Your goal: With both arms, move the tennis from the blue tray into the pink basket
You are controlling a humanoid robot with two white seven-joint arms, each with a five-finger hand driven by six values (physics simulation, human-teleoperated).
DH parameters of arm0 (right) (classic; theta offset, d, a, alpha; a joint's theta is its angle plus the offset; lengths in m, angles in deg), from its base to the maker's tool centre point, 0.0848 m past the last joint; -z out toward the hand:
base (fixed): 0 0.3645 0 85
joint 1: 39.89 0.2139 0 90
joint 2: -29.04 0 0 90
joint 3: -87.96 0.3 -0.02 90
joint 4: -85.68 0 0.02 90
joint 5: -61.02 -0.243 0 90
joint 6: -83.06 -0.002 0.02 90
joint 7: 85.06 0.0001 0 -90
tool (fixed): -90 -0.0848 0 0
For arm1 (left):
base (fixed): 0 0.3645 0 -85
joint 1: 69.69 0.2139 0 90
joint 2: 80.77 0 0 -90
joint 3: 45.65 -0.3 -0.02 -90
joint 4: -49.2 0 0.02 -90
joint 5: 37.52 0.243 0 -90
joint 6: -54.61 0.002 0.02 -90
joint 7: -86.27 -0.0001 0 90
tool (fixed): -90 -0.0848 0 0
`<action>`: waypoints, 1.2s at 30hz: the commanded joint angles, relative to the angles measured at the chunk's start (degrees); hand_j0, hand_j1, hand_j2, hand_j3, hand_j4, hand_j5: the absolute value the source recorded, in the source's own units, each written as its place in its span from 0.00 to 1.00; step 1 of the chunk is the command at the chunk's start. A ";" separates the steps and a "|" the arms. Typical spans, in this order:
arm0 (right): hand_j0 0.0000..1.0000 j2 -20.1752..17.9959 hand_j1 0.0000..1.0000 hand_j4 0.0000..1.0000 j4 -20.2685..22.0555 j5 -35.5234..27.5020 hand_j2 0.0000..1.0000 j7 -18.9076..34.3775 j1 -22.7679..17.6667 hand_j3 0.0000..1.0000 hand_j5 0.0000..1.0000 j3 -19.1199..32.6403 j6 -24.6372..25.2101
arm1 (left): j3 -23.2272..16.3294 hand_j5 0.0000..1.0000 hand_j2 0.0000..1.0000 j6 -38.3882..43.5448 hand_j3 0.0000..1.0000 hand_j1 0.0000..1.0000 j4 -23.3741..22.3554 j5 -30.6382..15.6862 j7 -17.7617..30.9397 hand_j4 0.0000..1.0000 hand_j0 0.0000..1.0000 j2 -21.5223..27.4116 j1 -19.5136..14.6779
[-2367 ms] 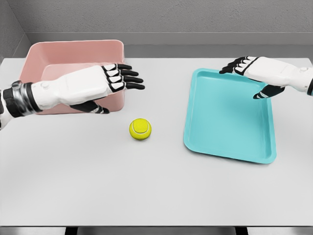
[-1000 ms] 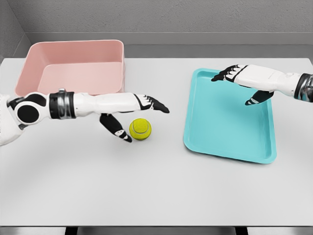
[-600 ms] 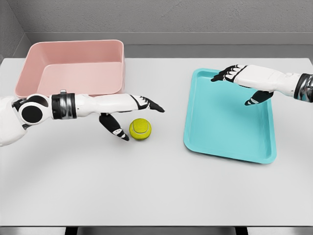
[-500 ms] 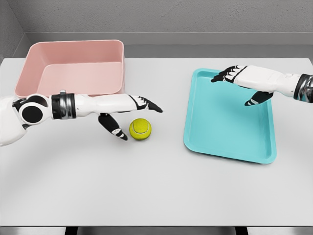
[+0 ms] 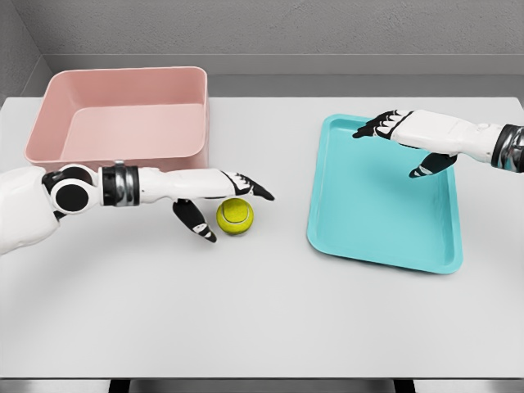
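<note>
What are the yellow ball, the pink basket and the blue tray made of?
The tennis ball looks like fuzzy felt: matte yellow-green with a pale curved seam. The pink basket seems to be smooth plastic, with thin, even walls and rounded corners. The blue tray also looks like plastic, with a slight sheen and a raised rim. It's a simulator's render, so these are guesses.

Simulated test bench, white table [image 5: 262, 327], grey wall [image 5: 286, 24]

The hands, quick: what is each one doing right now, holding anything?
Left hand: open, fingers spread around the tennis ball, not gripping it.
Right hand: open, above the blue tray, holding nothing.
</note>
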 commanded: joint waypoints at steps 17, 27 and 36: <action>1.00 -0.12 1.00 1.00 -0.06 -0.38 1.00 -0.03 -0.62 1.00 1.00 0.05 0.12 | -0.10 1.00 1.00 0.07 1.00 1.00 -4.08 2.81 -0.02 1.00 1.00 -4.26 0.00; 1.00 -0.12 1.00 1.00 -0.06 -0.29 1.00 -0.03 -0.70 1.00 1.00 0.05 0.12 | -0.10 1.00 1.00 0.07 1.00 1.00 -6.28 3.34 -0.02 1.00 1.00 -4.52 -0.09; 1.00 -0.12 1.00 1.00 -0.15 -0.38 1.00 -0.03 -0.70 1.00 1.00 0.05 0.12 | -0.10 0.99 0.99 0.07 0.99 0.99 -6.10 4.13 -0.11 0.99 0.99 -4.44 -0.09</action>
